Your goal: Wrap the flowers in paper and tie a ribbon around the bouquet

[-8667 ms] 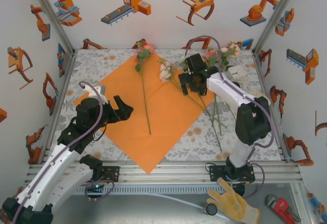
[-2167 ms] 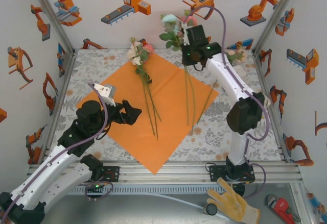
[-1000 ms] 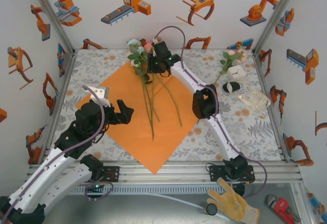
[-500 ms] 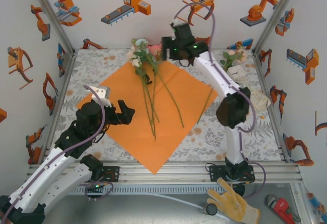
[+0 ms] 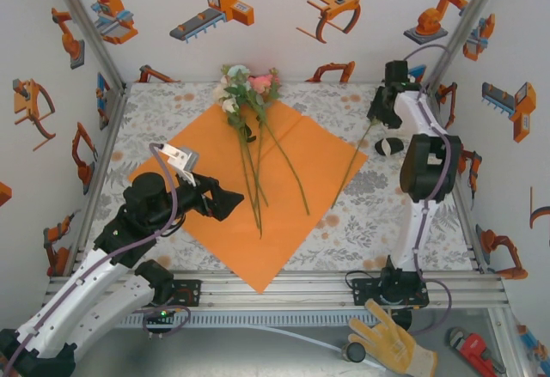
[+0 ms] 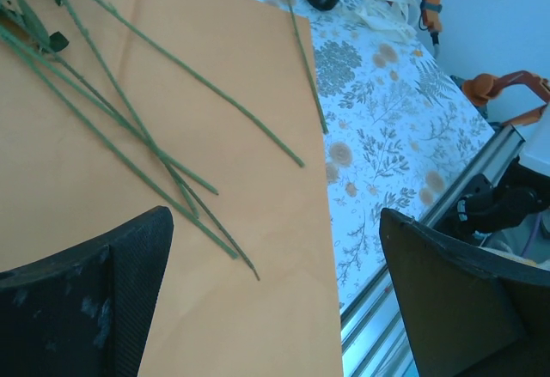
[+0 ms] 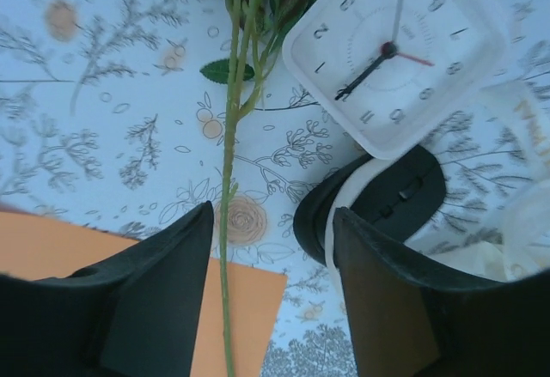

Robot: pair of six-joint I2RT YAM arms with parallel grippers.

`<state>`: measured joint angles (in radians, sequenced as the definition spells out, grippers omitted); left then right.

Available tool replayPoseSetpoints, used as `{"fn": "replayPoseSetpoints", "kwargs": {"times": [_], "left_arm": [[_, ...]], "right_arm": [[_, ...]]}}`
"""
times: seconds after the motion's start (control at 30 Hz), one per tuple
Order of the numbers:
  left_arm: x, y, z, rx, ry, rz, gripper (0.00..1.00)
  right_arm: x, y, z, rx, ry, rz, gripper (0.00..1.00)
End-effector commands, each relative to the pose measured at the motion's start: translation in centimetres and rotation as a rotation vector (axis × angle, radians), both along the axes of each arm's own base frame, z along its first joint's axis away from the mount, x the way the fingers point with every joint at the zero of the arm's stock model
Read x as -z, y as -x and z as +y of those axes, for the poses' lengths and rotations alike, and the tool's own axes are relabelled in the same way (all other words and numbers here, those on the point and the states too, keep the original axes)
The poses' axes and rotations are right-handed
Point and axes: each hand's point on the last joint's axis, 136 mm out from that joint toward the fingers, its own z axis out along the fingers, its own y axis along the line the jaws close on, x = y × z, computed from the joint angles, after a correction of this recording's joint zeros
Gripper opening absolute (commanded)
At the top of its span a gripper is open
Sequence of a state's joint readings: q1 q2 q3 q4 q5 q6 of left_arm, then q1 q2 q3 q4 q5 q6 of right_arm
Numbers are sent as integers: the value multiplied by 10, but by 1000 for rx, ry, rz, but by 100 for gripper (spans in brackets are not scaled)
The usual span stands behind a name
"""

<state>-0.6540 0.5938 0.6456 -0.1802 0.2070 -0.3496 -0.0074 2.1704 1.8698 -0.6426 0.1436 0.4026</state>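
Plain, matte, bright orange paper (image 5: 258, 188) lies on a white table cover (image 5: 387, 214) printed with grey leaf sprigs and tan-orange blooms. At the paper's far corner, the flowers (image 5: 245, 89) show pink, white and cream blossoms, green leaves and thin green stems. Right of the paper sit a white clock (image 7: 400, 51) with black numerals, black hands and a red second hand, and a black oval object (image 7: 391, 192). Beyond the paper, white walls (image 5: 275, 42) carry orange-and-grey robot drawings.

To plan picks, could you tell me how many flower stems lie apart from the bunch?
1: lone stem across the paper, right corner, beneath the right gripper.
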Motion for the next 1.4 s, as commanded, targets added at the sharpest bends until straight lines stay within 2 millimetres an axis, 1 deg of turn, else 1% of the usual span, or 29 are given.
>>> {"fn": "replayPoseSetpoints", "kwargs": {"times": [0.0, 0.1, 0.17, 0.23, 0.27, 0.3, 0.37, 0.4, 0.43, 0.53, 0.57, 0.63, 0.73, 0.8, 0.83, 0.93, 1.03, 1.1, 1.17, 1.2, 1.23, 1.3, 1.37], "left_arm": [[-8, 2, -4, 28, 5, -41, 97], [-8, 1, -2, 14, -4, -41, 97], [-8, 1, -1, 10, -7, -39, 97], [-8, 0, 0, 6, -10, -41, 97], [-8, -1, 0, 0, -12, -42, 97], [-7, -2, 1, -6, -14, -40, 97], [-6, -3, 2, -15, -18, -39, 97], [-6, -4, 2, -19, -18, -39, 97], [-6, -4, 2, -22, -19, -39, 97], [-5, -5, 4, -32, -25, -36, 97], [-5, -6, 4, -35, -26, -36, 97], [-3, -7, 6, -46, -29, -31, 97], [-1, -9, 8, -64, -27, -26, 97], [0, -11, 11, -91, -27, -23, 97], [0, -13, 13, -108, -28, -20, 97], [0, -19, 23, -171, -42, -13, 97], [-1, -21, 32, -224, -55, -12, 97], [-1, -23, 40, -268, -51, -8, 97], [1, -24, 46, -302, -49, -1, 97], [2, -24, 48, -314, -47, 2, 97], [2, -24, 50, -319, -43, 4, 97], [4, -22, 50, -316, -39, 7, 97], [4, -20, 51, -314, -38, 9, 97]], "right_arm": [[4, -12, 20, -42, -27, 12, 50], [26, -16, 22, -39, -37, 50, 50], [37, -18, 23, -40, -49, 66, 49], [47, -19, 26, -50, -64, 83, 44], [51, -19, 27, -53, -66, 93, 38], [54, -19, 27, -56, -66, 100, 30], [58, -19, 27, -56, -66, 111, 17], [57, -19, 27, -61, -64, 110, 13], [56, -20, 28, -63, -62, 109, 12], [39, -24, 30, -90, -55, 86, 2], [27, -25, 32, -106, -48, 66, 0], [0, -26, 41, -148, -30, 15, 0], [-43, -19, 63, -206, -25, -72, 0], [-73, -12, 84, -239, -51, -143, 0], [-83, -7, 95, -255, -60, -166, 0], [-113, 6, 136, -317, -96, -220, 0], [-135, 16, 185, -385, -156, -261, 0], [-145, 20, 225, -436, -217, -289, 0], [-149, 19, 263, -483, -268, -314, 0], [-148, 17, 282, -505, -283, -323, 0], [-145, 14, 297, -519, -294, -329, 0], [-139, 7, 331, -550, -325, -338, 0], [-124, 0, 368, -585, -348, -340, 0]]}}
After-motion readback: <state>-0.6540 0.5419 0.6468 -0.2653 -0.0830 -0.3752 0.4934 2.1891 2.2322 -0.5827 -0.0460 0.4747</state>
